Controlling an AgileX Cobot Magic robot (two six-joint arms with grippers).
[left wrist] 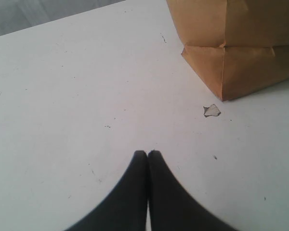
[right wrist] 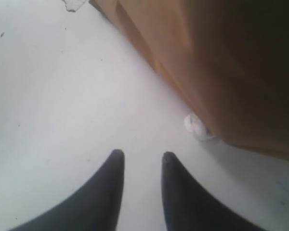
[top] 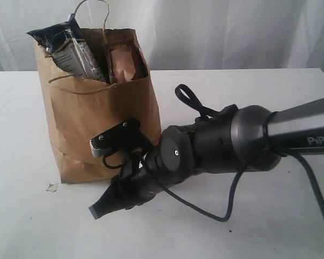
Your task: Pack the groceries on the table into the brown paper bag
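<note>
The brown paper bag (top: 97, 113) stands upright on the white table (top: 248, 86) at the left. A long dark-blue packet (top: 65, 40) and a brown-red pouch (top: 124, 62) stick out of its open top. The can, bottle, jar and carton do not show. My right gripper (top: 100, 208) hangs low just in front of the bag's base. In the right wrist view it (right wrist: 142, 155) is open with only bare table (right wrist: 48, 96) between its fingers, the bag wall (right wrist: 207, 62) close beside it. My left gripper (left wrist: 147, 153) is shut on nothing, over the table short of the bag's corner (left wrist: 241, 53).
A small torn white scrap (left wrist: 212, 110) lies on the table near the bag's bottom corner, also seen as a scrap (top: 52, 187) in the exterior view. A small white bit (right wrist: 197, 126) rests against the bag's base. The right arm's cable (top: 216, 213) loops over the table.
</note>
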